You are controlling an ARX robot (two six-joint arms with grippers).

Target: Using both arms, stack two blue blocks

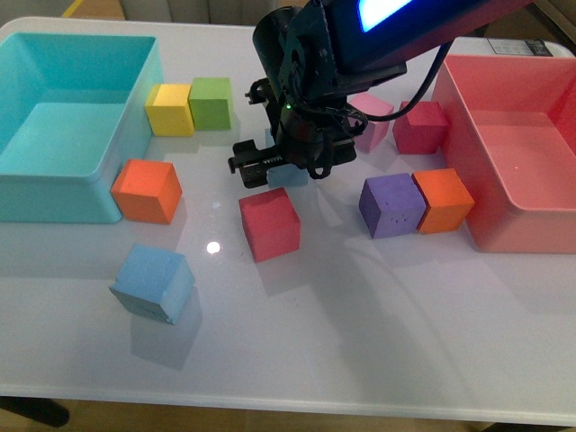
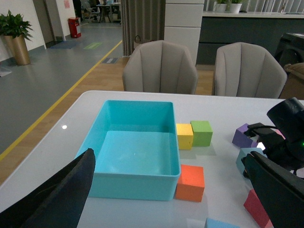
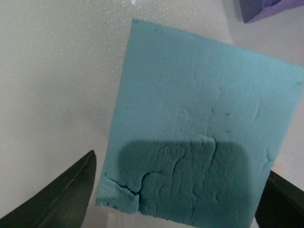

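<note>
Our right gripper (image 1: 288,162) straddles 1 blue block (image 3: 199,128) on the surface (image 1: 360,342); we cannot tell whether its jaws pinch. Our left gripper (image 2: 168,161) gapes empty. A crooked squeeze could twist it; the other blue block (image 1: 153,283) sits skewed.

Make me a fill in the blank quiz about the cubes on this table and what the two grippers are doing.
1. The yellow cube sits directly beside the ___ cube.
2. The right gripper straddles a ___ block.
3. Between the purple cube and the pink bin sits an ___ cube.
4. The left gripper is open and holds ___.

Missing words: green; blue; orange; nothing.
</note>
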